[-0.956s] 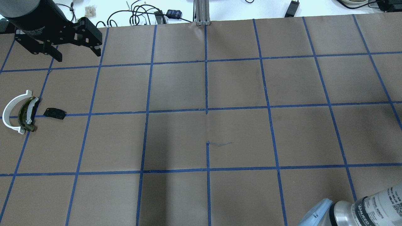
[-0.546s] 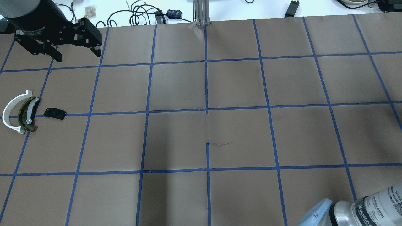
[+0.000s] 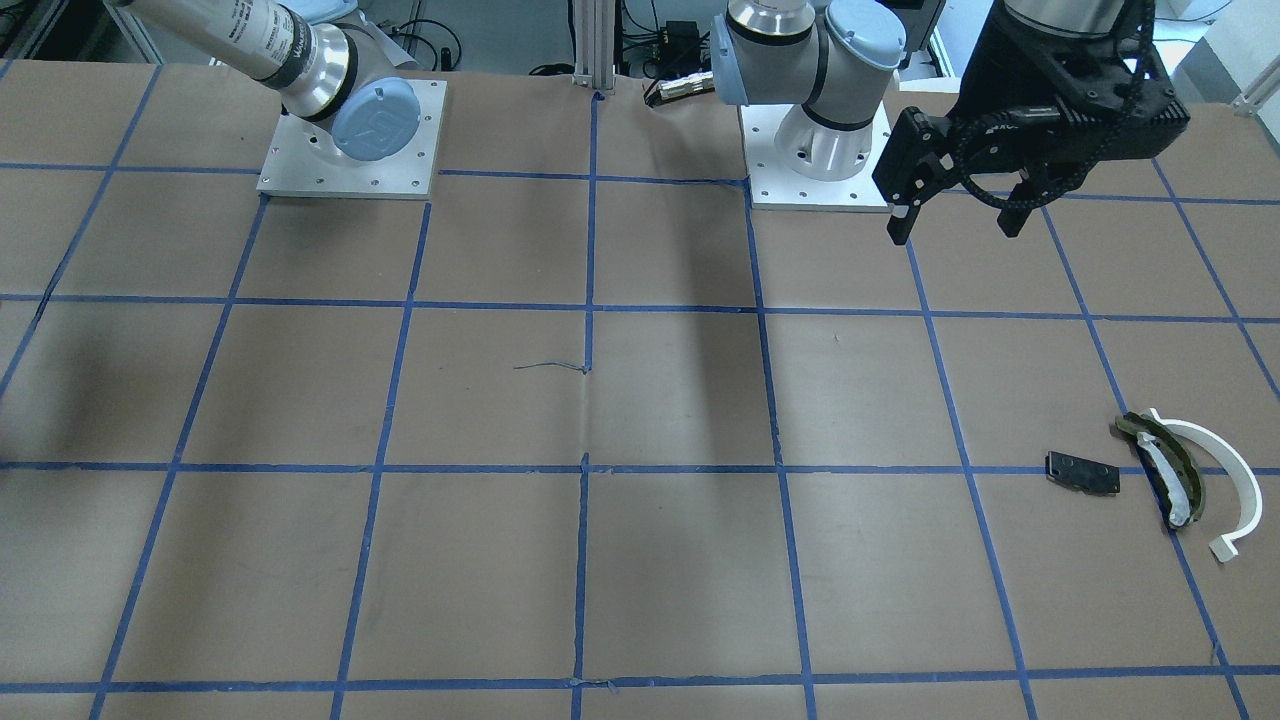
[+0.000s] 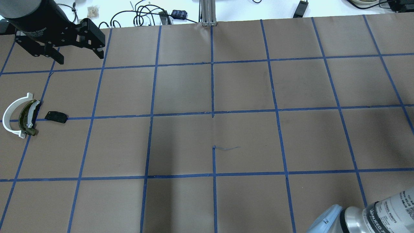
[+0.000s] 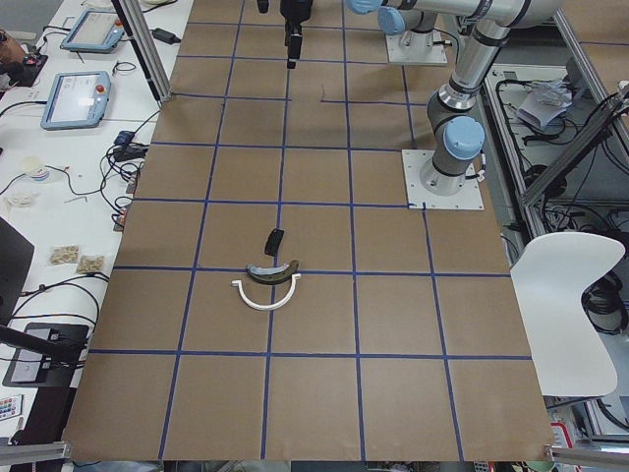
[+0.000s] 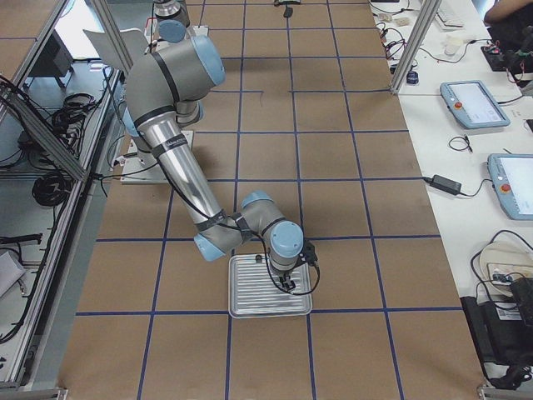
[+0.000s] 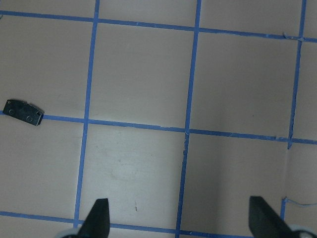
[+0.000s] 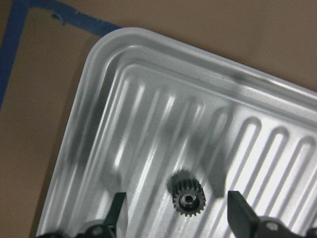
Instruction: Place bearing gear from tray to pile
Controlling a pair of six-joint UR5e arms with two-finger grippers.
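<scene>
The bearing gear (image 8: 187,199), a small black toothed wheel with a metal centre, lies in the ribbed silver tray (image 8: 148,99). My right gripper (image 8: 178,218) hangs open just above it, one finger on each side. In the exterior right view the tray (image 6: 241,308) sits near the table's end under the right gripper (image 6: 287,282). The pile lies far off on the left: a white arc (image 4: 9,118), an olive curved piece (image 4: 27,120) and a flat black plate (image 4: 56,116). My left gripper (image 4: 81,57) hovers open beyond the pile, holding nothing.
Brown paper with a blue tape grid covers the table (image 4: 213,97). An aluminium post (image 4: 207,13) and cables stand at the far edge. Both arm bases (image 3: 350,150) are bolted at the robot's side. Tablets (image 6: 475,104) lie on a side bench.
The right forearm at the lower right edge of the overhead view has barely shifted. The left gripper and the pile have not moved.
</scene>
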